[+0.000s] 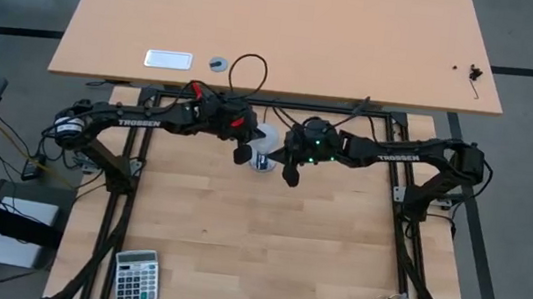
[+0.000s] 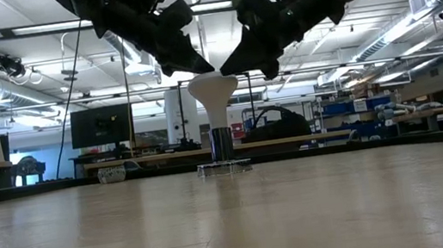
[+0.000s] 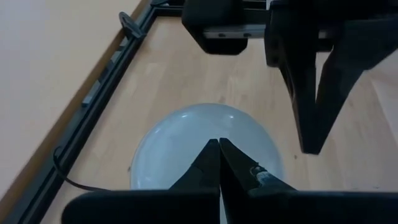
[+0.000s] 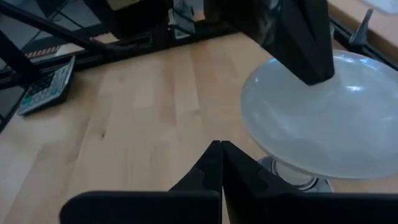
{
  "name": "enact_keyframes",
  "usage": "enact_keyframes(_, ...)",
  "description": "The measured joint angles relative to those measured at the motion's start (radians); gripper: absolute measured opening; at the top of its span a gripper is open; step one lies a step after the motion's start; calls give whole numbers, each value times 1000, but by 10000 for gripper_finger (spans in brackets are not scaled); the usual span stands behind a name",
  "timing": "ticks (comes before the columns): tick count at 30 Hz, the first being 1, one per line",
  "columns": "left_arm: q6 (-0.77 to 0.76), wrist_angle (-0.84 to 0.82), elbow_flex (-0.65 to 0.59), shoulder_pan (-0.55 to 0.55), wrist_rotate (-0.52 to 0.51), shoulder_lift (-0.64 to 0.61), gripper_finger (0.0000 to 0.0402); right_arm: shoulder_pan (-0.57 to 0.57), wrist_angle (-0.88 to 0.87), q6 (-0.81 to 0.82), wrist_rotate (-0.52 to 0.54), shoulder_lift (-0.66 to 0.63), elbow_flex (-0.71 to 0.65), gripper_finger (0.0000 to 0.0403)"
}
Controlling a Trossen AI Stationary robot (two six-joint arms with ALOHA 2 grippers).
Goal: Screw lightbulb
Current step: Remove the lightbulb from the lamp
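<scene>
The white lightbulb (image 2: 213, 90) stands upright at the table's far middle, dome face up. Its narrow base sticks down into a silvery socket (image 2: 222, 144) on a small flat plate. My left gripper (image 1: 244, 153) reaches in from the left, shut, its tips over the dome (image 3: 205, 143). My right gripper (image 1: 291, 175) is shut too. It hangs just off the dome's near right side with the bare table under its tips (image 4: 221, 144), and it touches nothing that I can see. My left gripper's shut fingertips (image 2: 203, 69) lie on the top face of the bulb's dome (image 4: 323, 93), close to its middle. They slant down from the table's left. The bulb stays upright in the socket.
A calculator (image 1: 136, 276) lies at the near left corner. Black frame rails (image 1: 129, 204) run along the table's sides. Behind it stands a light brown desk (image 1: 360, 39) with a white plate (image 1: 168, 59), a small disc (image 1: 218, 63) and a black cord loop (image 1: 249, 67).
</scene>
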Motion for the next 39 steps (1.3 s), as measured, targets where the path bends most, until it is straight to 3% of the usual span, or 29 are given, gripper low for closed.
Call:
enact_keyframes(7, -3, -1, 0, 0, 0, 0, 0, 0, 46, 19, 13, 9, 0, 11)
enact_keyframes(23, -6, -3, 0, 0, -13, 0, 0, -61, -29, 46, 75, 1, 0, 11)
enact_keyframes(31, -10, -2, 0, -7, 13, 0, 0, -124, -109, 53, 188, -69, 0, 11)
enact_keyframes(33, -9, -1, 0, -8, 12, 0, 0, -133, -110, 43, 154, -84, 0, 11)
enact_keyframes(37, -9, 1, 0, -7, 7, 0, 0, -96, -71, -16, -71, -89, 2, 11)
enact_keyframes(39, -9, 10, 0, -7, 6, 0, 0, -64, -85, -33, -89, -84, 0, 11)
